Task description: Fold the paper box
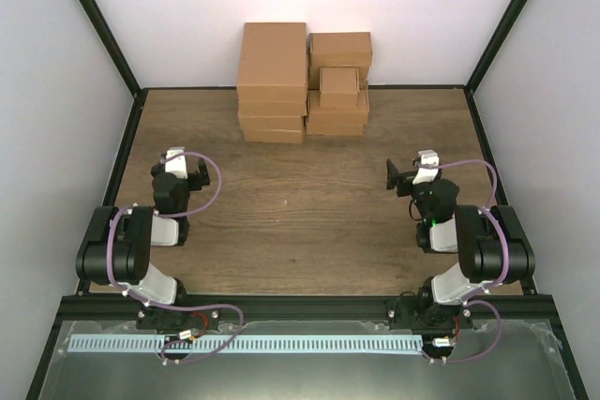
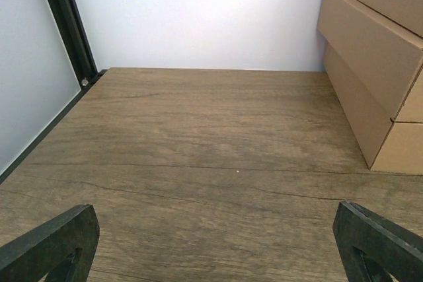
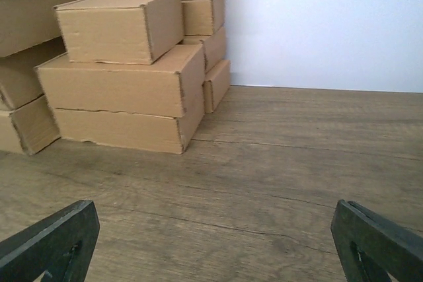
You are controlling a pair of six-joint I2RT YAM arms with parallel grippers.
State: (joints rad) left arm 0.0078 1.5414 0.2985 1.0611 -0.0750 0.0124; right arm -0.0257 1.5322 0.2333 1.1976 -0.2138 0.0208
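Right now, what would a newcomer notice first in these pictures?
A pile of brown cartons stacked by the back wall at the far middle of the wooden table, with a small tan box sitting on the lower right stack. Nearer, the left gripper and right gripper sit open and empty at either side.

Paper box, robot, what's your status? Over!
Left gripper open, empty. Right gripper open, empty. Paper box untouched atop the cartons, far side. Nothing blocking.
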